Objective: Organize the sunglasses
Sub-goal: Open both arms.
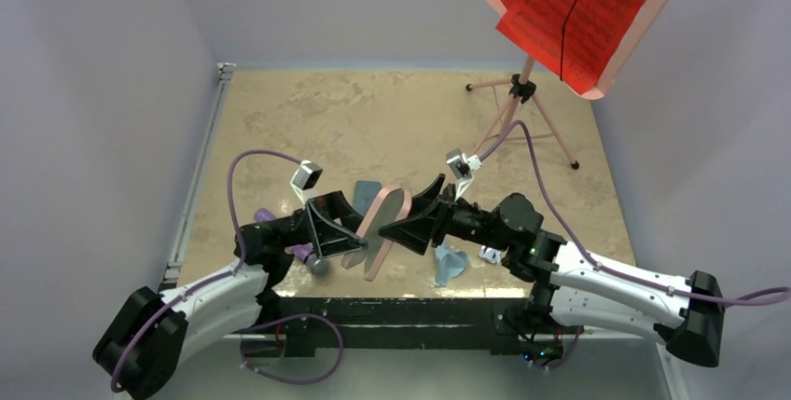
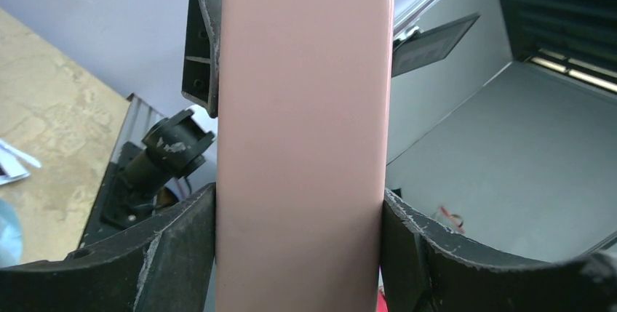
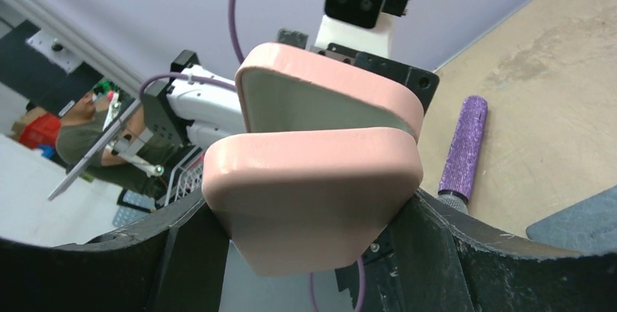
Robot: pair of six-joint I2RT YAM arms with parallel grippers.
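A pink case (image 1: pixel 381 225) is held in the air between both arms, hinged open, its pale lining (image 3: pixel 320 105) showing in the right wrist view. My left gripper (image 1: pixel 347 234) is shut on one half; in the left wrist view (image 2: pixel 298 206) the pink shell (image 2: pixel 302 108) fills the gap between the fingers. My right gripper (image 1: pixel 412 221) is shut on the other half (image 3: pixel 313 188), seen from its wrist camera (image 3: pixel 313 214). A small white object (image 1: pixel 490 254), perhaps the white sunglasses, lies half hidden by my right arm. The brown sunglasses are out of view.
A grey-blue case (image 1: pixel 367 193) lies behind the pink one. A light blue cloth (image 1: pixel 451 265) lies near the front edge. A purple glittery stick (image 3: pixel 463 145) lies on the table under my left arm. A music stand (image 1: pixel 520 92) with red sheets stands at the back right.
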